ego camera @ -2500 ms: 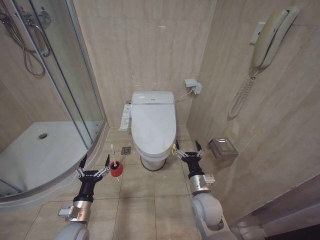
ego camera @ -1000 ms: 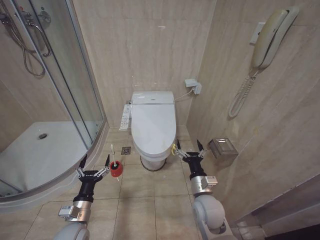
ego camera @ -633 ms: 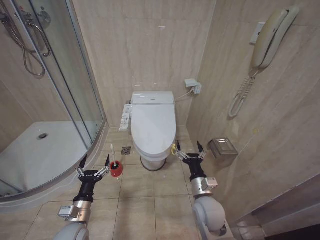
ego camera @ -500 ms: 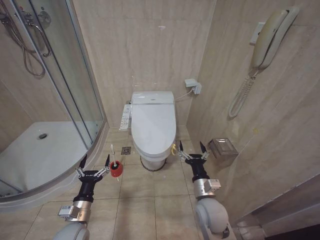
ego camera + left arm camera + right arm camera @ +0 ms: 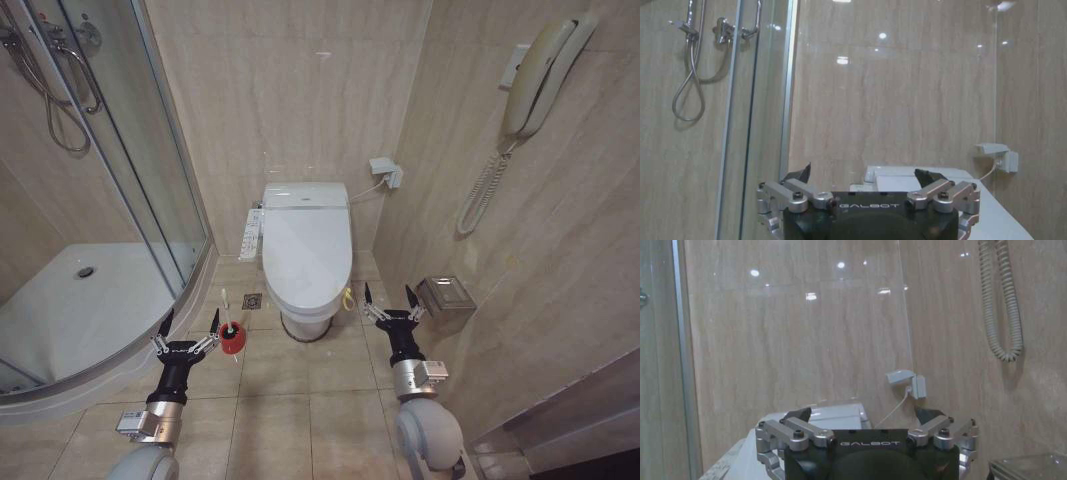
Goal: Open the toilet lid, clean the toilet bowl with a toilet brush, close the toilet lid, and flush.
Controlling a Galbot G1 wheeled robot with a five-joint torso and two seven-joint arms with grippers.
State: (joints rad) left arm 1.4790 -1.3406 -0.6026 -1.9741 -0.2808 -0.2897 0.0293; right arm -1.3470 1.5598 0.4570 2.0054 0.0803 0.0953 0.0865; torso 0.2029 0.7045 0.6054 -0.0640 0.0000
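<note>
The toilet lid point(image 5: 306, 250) is down, so the toilet bowl is hidden beneath it. A yellow strap loop point(image 5: 347, 298) hangs at the lid's front right edge. My right gripper point(image 5: 387, 299) is open, low beside the toilet's front right, a short way right of the loop and apart from it. The toilet brush point(image 5: 226, 305) stands with its thin white handle in a red holder cup point(image 5: 232, 339) on the floor left of the toilet. My left gripper point(image 5: 189, 327) is open just left of the cup. Both wrist views show open fingers point(image 5: 800, 173) point(image 5: 799, 415) facing the back wall.
A glass shower enclosure point(image 5: 160, 190) with a white shower tray point(image 5: 90, 310) takes up the left side. A metal box point(image 5: 447, 296) sits against the right wall close to my right gripper. A wall phone point(image 5: 535, 80) hangs above. A floor drain point(image 5: 252, 301) lies near the brush.
My right gripper has drifted to the right and slightly back, away from the yellow strap loop. The left arm, the brush and the lid have not moved.
</note>
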